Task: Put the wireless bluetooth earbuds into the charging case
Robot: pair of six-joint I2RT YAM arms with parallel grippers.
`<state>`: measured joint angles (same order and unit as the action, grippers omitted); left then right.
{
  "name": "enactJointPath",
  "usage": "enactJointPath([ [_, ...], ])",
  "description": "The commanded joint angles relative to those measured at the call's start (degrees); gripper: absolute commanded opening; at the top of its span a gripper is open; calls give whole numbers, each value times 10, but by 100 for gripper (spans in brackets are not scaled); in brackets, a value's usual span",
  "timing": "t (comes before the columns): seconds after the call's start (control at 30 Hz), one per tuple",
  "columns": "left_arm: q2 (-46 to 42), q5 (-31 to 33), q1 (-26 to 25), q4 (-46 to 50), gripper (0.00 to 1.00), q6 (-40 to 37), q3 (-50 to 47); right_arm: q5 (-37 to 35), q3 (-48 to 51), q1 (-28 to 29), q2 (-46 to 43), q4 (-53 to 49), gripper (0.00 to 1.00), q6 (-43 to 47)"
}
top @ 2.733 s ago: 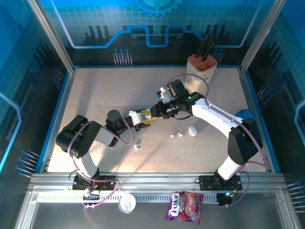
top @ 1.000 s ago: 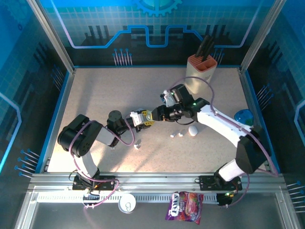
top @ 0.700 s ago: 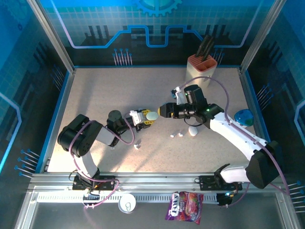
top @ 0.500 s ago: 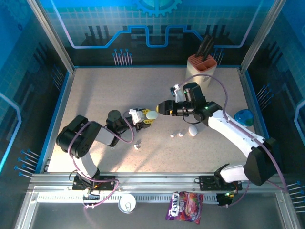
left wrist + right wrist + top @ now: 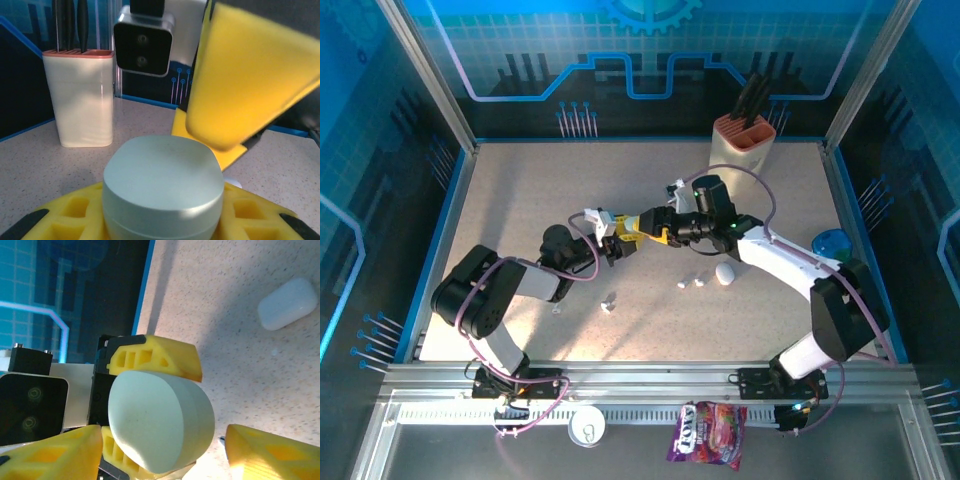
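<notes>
Opening comes first, I think: the left fingers (image 5: 75,212) pinch the pale green case (image 5: 162,192) and hold it up off the worktop (image 5: 520,200), and its lid is shut, so no bud can go in yet. The right fingers (image 5: 270,455) are spread wide on either side of the case, and they need to catch the lid and lift it without knocking the case loose. The earbuds (image 5: 683,284) lie on the worktop near a white case (image 5: 725,272) that is shut too, and the knife block (image 5: 740,140) at the back holds dark knives.
</notes>
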<state>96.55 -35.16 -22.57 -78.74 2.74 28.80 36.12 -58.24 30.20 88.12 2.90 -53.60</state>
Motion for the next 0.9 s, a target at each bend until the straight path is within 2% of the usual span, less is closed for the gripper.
enactJointPath([
  [0.0, -10, 9, -1, -16, 19, 23, 19, 41, 13, -7, 12, 73, 59, -54],
  [0.1, -11, 9, -1, -16, 19, 23, 19, 47, 19, -8, 14, 97, 54, -72],
  [0.23, -16, 8, -1, -16, 19, 23, 16, 39, 32, -15, 15, 123, 54, -100],
  [0.43, -16, 4, -2, -16, 19, 22, 14, 51, 52, -20, 34, 238, 54, -174],
  [0.6, -15, 3, -2, -16, 21, 15, 12, 51, 57, -20, 35, 232, 32, -170],
  [0.67, -15, 4, -2, -16, 28, 11, 10, 47, 58, -21, 33, 222, 28, -162],
  [0.7, -15, 4, -2, -16, 36, 11, 9, 44, 58, -22, 31, 215, 26, -157],
  [0.77, -15, 1, -1, -16, 64, 5, 7, 32, 61, -25, 25, 200, 23, -142],
  [0.87, -18, -4, 0, -16, 82, -13, 0, 21, 65, -36, 21, 172, 21, -111],
])
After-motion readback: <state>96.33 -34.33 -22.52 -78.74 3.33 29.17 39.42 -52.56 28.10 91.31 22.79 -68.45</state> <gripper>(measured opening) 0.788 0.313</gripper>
